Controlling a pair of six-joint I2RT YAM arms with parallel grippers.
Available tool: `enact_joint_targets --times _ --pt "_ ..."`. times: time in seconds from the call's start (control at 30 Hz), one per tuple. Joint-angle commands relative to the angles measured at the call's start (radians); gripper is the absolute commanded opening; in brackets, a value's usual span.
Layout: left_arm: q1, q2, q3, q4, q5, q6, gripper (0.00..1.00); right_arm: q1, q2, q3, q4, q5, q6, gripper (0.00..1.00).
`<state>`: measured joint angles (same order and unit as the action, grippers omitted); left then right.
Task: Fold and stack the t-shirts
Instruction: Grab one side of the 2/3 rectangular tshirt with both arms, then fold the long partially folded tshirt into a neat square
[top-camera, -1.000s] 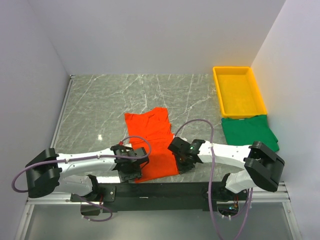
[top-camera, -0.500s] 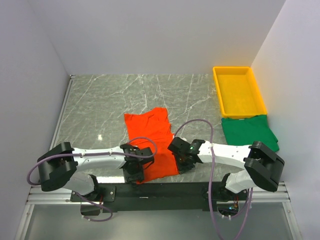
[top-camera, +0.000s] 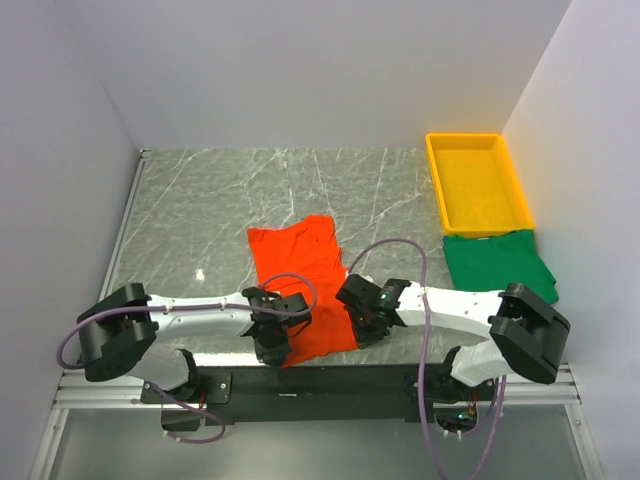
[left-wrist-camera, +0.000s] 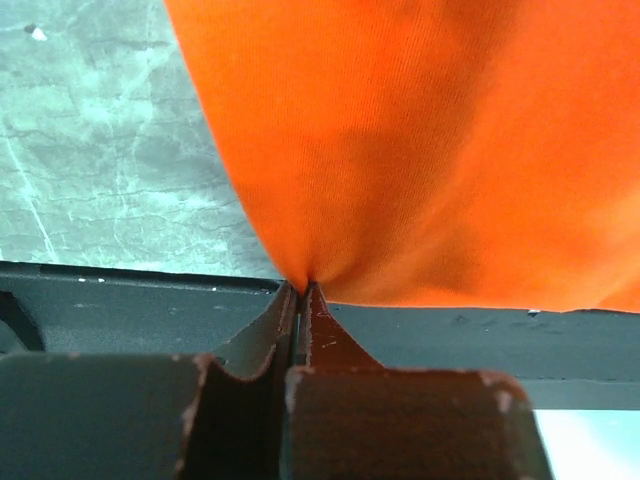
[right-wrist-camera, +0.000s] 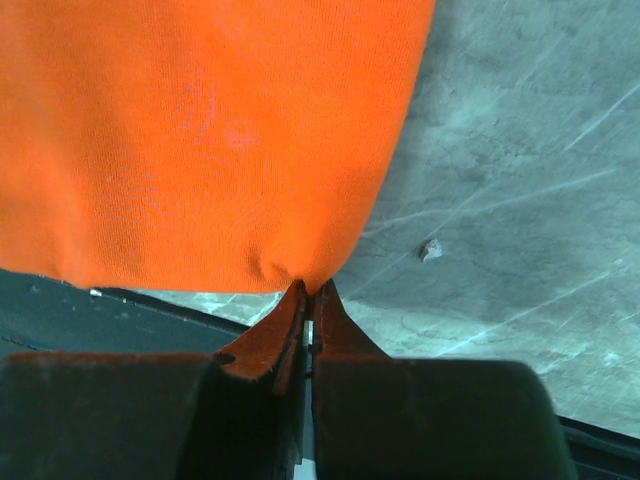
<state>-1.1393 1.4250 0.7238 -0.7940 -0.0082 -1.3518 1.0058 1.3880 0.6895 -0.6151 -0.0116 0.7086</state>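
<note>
The orange-red t-shirt (top-camera: 300, 285) lies folded into a long strip on the marble table, running from the middle toward the near edge. My left gripper (top-camera: 277, 352) is shut on its near left corner; the cloth (left-wrist-camera: 420, 150) puckers at the fingertips (left-wrist-camera: 300, 290) in the left wrist view. My right gripper (top-camera: 362, 332) is shut on the near right corner, where the cloth (right-wrist-camera: 200, 140) bunches at the tips (right-wrist-camera: 310, 290). The dark green t-shirt (top-camera: 498, 262) lies folded at the right, apart from both grippers.
A yellow plastic tray (top-camera: 476, 182) stands at the back right, just beyond the green shirt. The black base rail (top-camera: 330, 378) runs along the table's near edge under both grippers. White walls close in the left, back and right sides.
My left gripper moved right and toward the near edge, to the orange shirt's near left corner, and closed on it. The right arm has not moved.
</note>
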Motion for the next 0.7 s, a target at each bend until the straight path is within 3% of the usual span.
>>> enact_joint_targets --times 0.0,0.23,0.33,0.47,0.67 --pt "-0.045 -0.047 -0.044 -0.100 -0.010 -0.029 0.01 0.019 -0.052 -0.021 -0.079 -0.025 -0.020 0.00" --pt "-0.054 -0.259 0.084 -0.203 -0.027 -0.040 0.01 -0.004 -0.216 0.076 -0.313 -0.002 -0.072 0.00" --pt "0.042 -0.307 0.114 -0.163 -0.027 0.026 0.01 -0.067 -0.178 0.200 -0.370 0.058 -0.142 0.00" --pt "0.257 -0.337 0.134 -0.142 -0.036 0.143 0.01 -0.156 -0.107 0.377 -0.354 0.058 -0.257 0.00" --pt "0.478 -0.305 0.199 -0.110 -0.052 0.315 0.01 -0.239 0.052 0.620 -0.353 0.076 -0.351 0.00"
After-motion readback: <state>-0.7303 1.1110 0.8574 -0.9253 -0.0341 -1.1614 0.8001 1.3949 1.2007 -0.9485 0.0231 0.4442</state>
